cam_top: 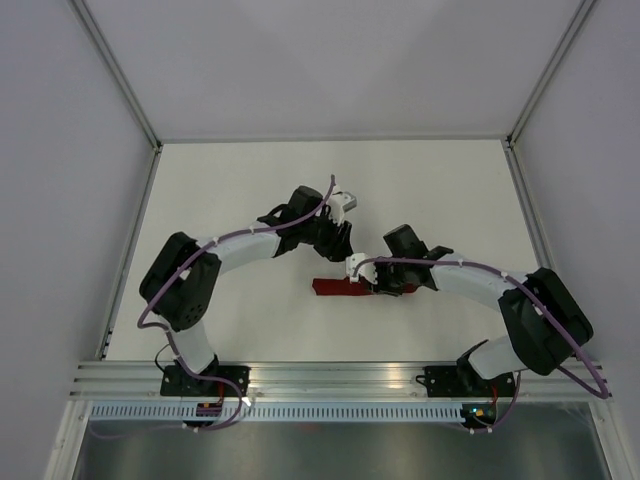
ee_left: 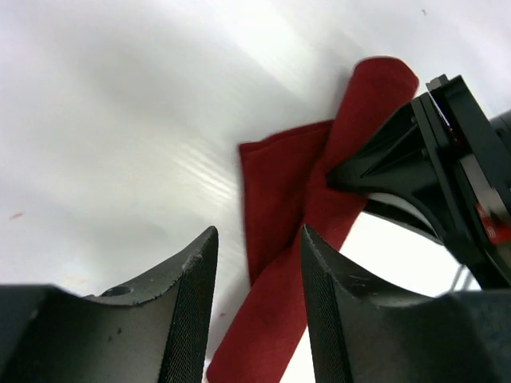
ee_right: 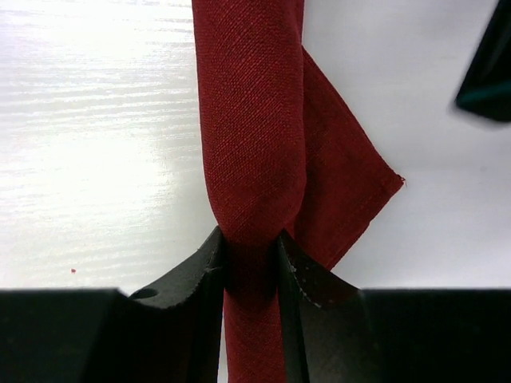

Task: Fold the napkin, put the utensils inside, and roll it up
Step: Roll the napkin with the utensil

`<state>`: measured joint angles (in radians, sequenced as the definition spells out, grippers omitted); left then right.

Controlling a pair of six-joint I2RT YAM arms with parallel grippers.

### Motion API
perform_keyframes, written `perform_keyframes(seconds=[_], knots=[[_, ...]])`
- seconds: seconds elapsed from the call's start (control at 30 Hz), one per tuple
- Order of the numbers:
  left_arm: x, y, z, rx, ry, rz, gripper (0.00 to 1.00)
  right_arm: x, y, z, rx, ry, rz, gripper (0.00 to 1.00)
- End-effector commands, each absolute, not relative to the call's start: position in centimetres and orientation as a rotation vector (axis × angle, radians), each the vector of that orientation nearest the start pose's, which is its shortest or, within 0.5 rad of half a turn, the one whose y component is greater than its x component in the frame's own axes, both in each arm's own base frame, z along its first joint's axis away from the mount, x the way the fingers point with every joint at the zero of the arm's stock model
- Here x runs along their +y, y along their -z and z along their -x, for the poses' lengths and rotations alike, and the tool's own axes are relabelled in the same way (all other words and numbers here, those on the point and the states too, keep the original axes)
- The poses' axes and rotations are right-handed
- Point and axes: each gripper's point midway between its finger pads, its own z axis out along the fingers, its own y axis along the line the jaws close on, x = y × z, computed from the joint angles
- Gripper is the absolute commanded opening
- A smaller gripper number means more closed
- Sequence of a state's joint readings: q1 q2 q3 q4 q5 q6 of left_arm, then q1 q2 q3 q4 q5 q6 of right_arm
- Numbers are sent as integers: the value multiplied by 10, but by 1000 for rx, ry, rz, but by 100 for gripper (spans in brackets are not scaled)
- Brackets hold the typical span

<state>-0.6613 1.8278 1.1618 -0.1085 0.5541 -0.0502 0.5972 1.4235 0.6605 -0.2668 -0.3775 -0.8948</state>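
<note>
Right tool [ee_right: 251, 257] pinching rolled napkin [ee_right: 251, 120] — left tool [ee_left: 257, 275] parted, empty, near napkin.

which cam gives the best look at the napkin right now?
Right wrist: the napkin fills the frame as a rolled tube with a loose corner flap, pinched in the right claw. Left wrist shows it at an angle, part hidden by that claw. Top external: just a small red strip.
</note>
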Motion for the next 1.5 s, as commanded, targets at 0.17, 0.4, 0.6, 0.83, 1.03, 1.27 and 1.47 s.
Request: perform_keyframes(seconds=[0.17, 0.4, 0.6, 0.83, 1.03, 1.27, 1.47], knots=[[-316, -152, -333, 1890, 798, -668, 49, 183, -12, -208, 1967, -802, 1926, 31], [-313, -148, -299, 1786, 631, -765, 49, 178, -12, -222, 2060, -964, 1952, 31], [-338, -125, -264, 1726, 413, -1002, 51, 180, -2, -237, 2139, -1044, 1930, 31], [-365, -84, -245, 1668, 233, -1289, 52, 179, 13, -245, 2206, -1088, 1911, 32], [-386, -65, -248, 1605, 150, -1405, 52, 179, 16, -251, 2227, -1091, 1903, 33], [-395, -43, -245, 1613, 160, -1488, 52, 179, 19, -252, 2239, -1090, 1900, 33], [-389, -12, -239, 1675, 153, -1546, 43, 178, 22, -252, 2246, -1091, 1895, 32]])
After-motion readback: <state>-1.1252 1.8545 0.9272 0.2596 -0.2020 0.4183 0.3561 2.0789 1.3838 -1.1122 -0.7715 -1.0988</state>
